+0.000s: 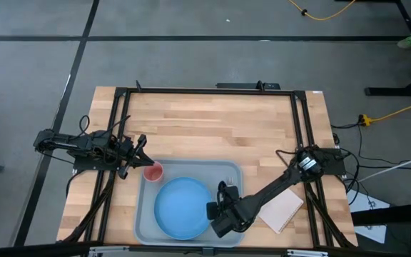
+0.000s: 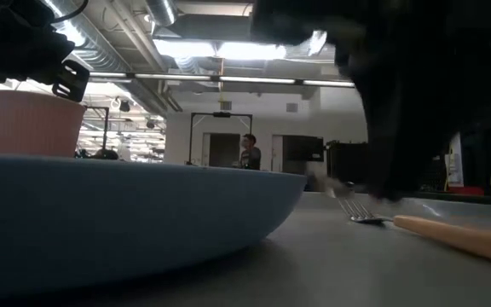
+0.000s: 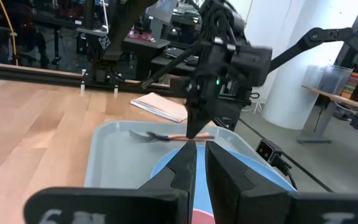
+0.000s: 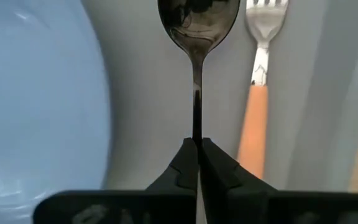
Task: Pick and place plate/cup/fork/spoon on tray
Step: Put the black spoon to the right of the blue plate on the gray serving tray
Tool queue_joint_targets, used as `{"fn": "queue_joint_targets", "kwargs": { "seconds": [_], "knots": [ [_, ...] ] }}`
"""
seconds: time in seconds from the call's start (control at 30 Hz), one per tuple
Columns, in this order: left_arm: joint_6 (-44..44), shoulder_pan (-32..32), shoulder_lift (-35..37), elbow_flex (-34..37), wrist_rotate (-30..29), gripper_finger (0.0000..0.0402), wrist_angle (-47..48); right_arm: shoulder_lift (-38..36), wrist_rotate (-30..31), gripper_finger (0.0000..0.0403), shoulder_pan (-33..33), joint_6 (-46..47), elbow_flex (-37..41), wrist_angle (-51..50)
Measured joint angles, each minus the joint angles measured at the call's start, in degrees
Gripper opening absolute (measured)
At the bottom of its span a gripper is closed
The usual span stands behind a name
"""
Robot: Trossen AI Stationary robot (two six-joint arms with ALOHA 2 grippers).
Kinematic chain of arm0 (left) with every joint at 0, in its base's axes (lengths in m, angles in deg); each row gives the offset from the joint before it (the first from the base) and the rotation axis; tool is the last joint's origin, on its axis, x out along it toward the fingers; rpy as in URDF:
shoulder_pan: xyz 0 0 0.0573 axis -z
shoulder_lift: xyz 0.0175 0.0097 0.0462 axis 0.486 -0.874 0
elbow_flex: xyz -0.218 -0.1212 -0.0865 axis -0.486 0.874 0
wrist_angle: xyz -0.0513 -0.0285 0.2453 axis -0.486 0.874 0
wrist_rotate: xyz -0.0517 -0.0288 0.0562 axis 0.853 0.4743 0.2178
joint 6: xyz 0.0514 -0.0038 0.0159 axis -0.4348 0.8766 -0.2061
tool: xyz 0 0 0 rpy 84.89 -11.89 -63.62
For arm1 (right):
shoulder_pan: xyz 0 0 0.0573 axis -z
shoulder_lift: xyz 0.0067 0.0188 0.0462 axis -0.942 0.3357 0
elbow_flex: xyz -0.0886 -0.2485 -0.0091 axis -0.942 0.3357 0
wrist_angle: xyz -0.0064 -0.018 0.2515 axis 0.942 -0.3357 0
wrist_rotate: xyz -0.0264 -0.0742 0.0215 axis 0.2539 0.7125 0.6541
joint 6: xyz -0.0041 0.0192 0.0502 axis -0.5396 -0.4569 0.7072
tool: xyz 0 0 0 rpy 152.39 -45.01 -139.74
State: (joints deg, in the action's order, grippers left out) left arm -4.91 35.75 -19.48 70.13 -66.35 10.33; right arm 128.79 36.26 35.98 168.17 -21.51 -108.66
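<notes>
Dark fingers pinch the shiny spoon by its handle.

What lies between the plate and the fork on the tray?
The spoon, held over the tray by the right hand. The right wrist view shows it between the plate and the fork.
</notes>
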Motion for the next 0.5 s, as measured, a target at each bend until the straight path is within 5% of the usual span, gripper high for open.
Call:
{"fn": "queue_joint_targets", "kwargs": {
  "seconds": [0.5],
  "knots": [
    [-0.1, 0.0, 0.0, 0.0, 0.0, 0.0027, 0.0, 1.1, -0.1, 0.0018, 0.1, 0.0, 0.0, 1.0]
  ]
}}
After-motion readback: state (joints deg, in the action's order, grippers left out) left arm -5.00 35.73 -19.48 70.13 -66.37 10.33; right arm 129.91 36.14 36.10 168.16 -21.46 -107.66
